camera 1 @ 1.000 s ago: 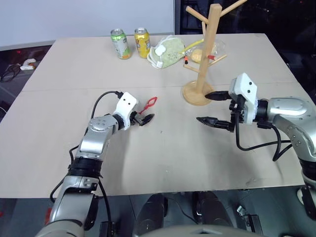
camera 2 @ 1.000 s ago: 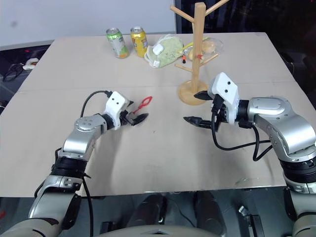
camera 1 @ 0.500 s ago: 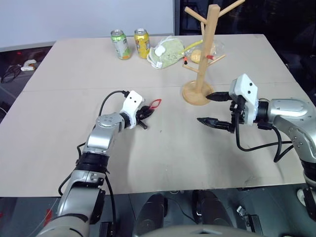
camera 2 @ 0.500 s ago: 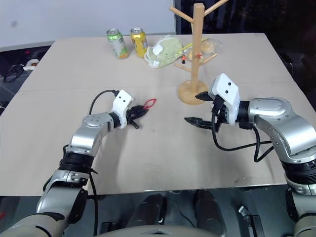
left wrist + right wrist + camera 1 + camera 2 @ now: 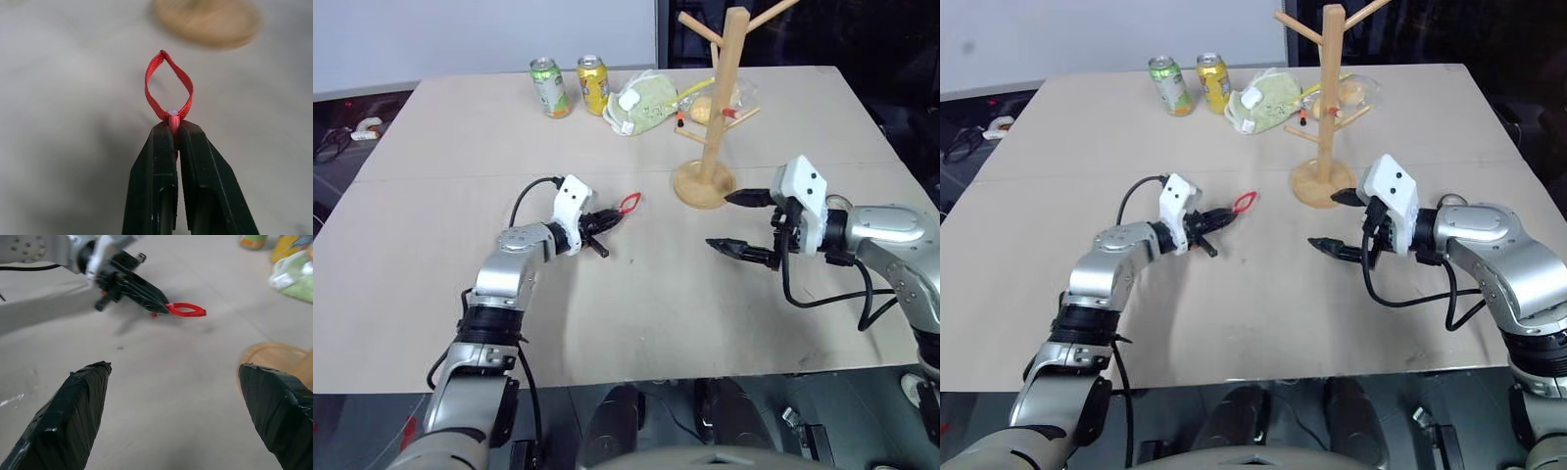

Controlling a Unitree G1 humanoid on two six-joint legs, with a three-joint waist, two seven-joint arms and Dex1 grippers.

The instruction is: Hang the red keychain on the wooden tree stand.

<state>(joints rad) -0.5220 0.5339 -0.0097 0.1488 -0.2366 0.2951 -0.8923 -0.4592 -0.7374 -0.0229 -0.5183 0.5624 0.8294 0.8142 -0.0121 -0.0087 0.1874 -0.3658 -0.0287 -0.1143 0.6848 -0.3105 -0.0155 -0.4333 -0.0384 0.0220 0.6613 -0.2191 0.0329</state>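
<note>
We see the left claw [image 5: 607, 221] clamped on the red keychain [image 5: 627, 204], its loop sticking out past the fingertips above the worktop [image 5: 636, 313]. The right claw [image 5: 736, 221] gapes wide, holding nothing, just beside the round base of the wooden tree stand [image 5: 722, 108].

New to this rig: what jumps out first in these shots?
The red keychain stands out: the left gripper has its jaws shut on one end, the loop sticking out ahead of them above the table. Next is the wooden tree stand, right of centre, its pegs bare. The right gripper hovers near the stand's base, jaws wide open and empty.
</note>
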